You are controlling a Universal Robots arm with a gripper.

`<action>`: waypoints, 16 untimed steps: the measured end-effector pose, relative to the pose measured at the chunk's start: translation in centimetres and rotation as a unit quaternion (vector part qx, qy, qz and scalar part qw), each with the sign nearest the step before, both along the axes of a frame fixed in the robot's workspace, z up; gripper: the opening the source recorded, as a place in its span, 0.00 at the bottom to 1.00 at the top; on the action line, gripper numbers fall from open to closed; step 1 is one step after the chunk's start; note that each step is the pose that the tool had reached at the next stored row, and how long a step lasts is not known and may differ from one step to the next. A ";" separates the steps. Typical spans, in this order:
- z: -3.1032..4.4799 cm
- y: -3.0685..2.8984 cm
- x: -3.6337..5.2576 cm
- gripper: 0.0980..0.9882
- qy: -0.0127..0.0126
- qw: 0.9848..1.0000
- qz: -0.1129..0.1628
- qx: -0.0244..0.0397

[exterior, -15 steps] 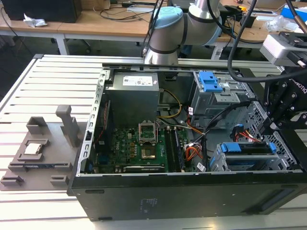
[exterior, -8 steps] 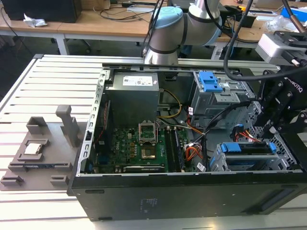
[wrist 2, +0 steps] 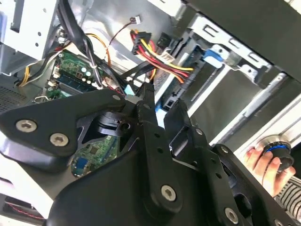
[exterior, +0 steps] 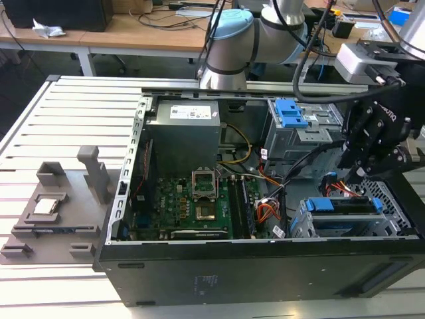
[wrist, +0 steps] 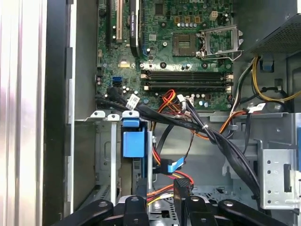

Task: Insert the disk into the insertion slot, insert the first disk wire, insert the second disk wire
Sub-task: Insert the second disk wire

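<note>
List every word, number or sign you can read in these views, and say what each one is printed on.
Most cannot be quoted as they read.
Print on the power supply label: too small to read.
White lettering on the body of the gripper: tilted, partly cut off, reads "ROBOTIQ".
Markings on the motherboard: too small to read.
Print on the cable tags: too small to read.

Disk (exterior: 335,206): grey drive in bright blue carrier, lying level inside slot (exterior: 302,224), blue handle end toward case interior. Slot: silver perforated cage, in case corner at exterior view's right. Red-yellow wire (wrist: 162,189) with black plug, near carrier; whether plugged in, cannot tell. Blue-plug wire (wrist: 170,165) hangs free just beside cage.
</note>
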State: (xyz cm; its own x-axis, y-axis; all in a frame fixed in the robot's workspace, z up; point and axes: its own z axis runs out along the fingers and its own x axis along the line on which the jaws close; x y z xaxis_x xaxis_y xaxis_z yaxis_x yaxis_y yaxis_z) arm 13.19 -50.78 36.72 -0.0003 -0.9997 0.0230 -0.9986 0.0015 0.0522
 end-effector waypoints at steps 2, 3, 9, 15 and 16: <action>-0.14 0.40 -0.39 0.30 0.000 1.000 0.000 -0.001; -0.23 0.60 -0.61 0.30 0.000 1.000 0.000 -0.003; -1.26 1.61 -1.68 0.30 0.000 0.999 0.000 -0.033; -1.46 1.62 -1.69 0.30 0.000 0.999 0.000 -0.039; -1.46 1.62 -1.69 0.20 0.000 0.999 0.000 -0.039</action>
